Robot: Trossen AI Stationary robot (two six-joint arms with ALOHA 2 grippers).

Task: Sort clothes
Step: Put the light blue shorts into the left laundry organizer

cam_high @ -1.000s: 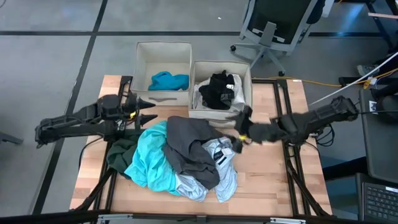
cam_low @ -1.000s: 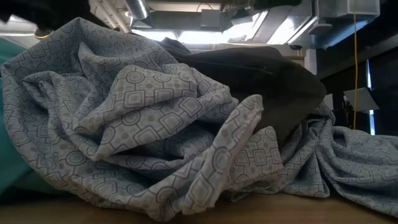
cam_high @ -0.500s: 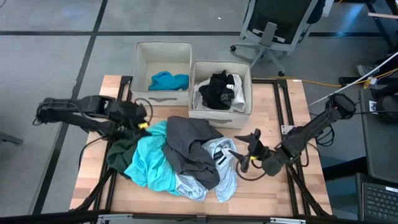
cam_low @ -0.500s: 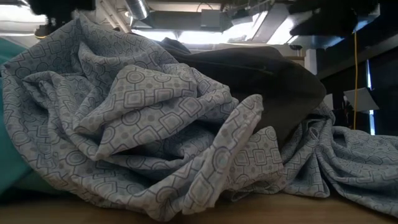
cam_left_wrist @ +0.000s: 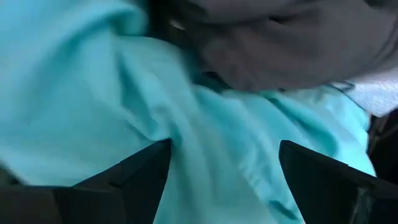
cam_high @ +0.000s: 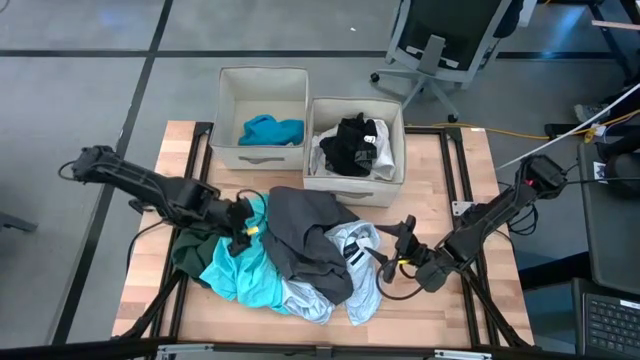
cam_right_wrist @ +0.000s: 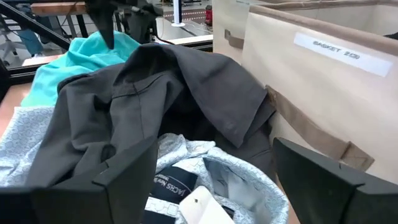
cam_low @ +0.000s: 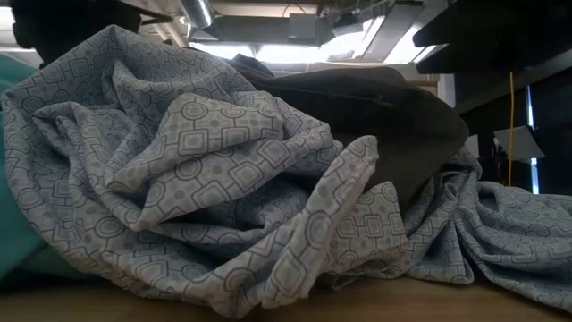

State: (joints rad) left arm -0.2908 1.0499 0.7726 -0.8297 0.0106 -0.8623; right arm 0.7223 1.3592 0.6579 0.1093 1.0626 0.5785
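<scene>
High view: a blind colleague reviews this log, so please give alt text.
A heap of clothes lies on a wooden table. The left gripper reaches its turquoise side, and the right gripper, fingers open, its patterned edge. Behind stand two beige boxes, both holding garments.

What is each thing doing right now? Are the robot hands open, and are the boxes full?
Left hand: open, over the turquoise shirt.
Right hand: open, beside the pile.
Dark grey shirt: crumpled on top of the pile.
Left box: holds one bright blue garment.
Right box: holds black and white clothes.
</scene>
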